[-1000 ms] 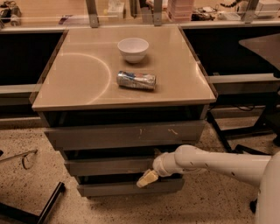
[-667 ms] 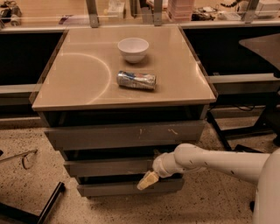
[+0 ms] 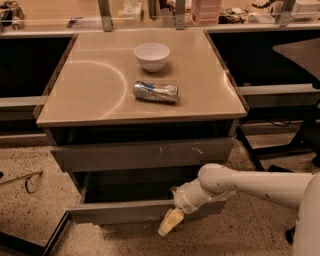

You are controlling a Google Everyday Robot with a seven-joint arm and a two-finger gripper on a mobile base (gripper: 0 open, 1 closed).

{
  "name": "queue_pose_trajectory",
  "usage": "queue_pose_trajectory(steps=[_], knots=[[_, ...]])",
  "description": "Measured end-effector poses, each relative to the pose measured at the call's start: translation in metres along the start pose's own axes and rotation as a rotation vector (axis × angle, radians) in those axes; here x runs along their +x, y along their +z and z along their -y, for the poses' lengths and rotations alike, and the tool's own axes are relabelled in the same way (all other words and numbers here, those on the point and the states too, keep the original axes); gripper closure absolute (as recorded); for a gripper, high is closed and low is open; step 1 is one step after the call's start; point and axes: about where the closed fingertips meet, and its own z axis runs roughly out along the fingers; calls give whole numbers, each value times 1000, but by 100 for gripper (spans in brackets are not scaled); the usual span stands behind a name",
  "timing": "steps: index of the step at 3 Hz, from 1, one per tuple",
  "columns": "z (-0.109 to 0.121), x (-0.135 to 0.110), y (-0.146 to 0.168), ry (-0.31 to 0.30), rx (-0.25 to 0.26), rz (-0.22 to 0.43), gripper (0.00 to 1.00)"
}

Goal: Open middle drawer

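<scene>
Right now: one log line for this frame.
middle drawer: pulled out, interior showing | gripper: at its front, right of centre | white bowl, crushed can: on cabinet top

Warm light falls on a speckled terrazzo floor (image 3: 25,220) and a grey cabinet (image 3: 90,95) with a glossy beige top, flanked by dark desks (image 3: 300,50). A cluttered counter (image 3: 45,12) runs behind. The gripper (image 3: 169,224) hangs low before the cabinet.
</scene>
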Motion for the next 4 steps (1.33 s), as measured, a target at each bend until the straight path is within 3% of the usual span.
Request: queue_pose_trajectory(steps=[2, 4], knots=[[0, 0, 4, 7, -17, -1, 0], [-43, 15, -1, 53, -39, -30, 0]])
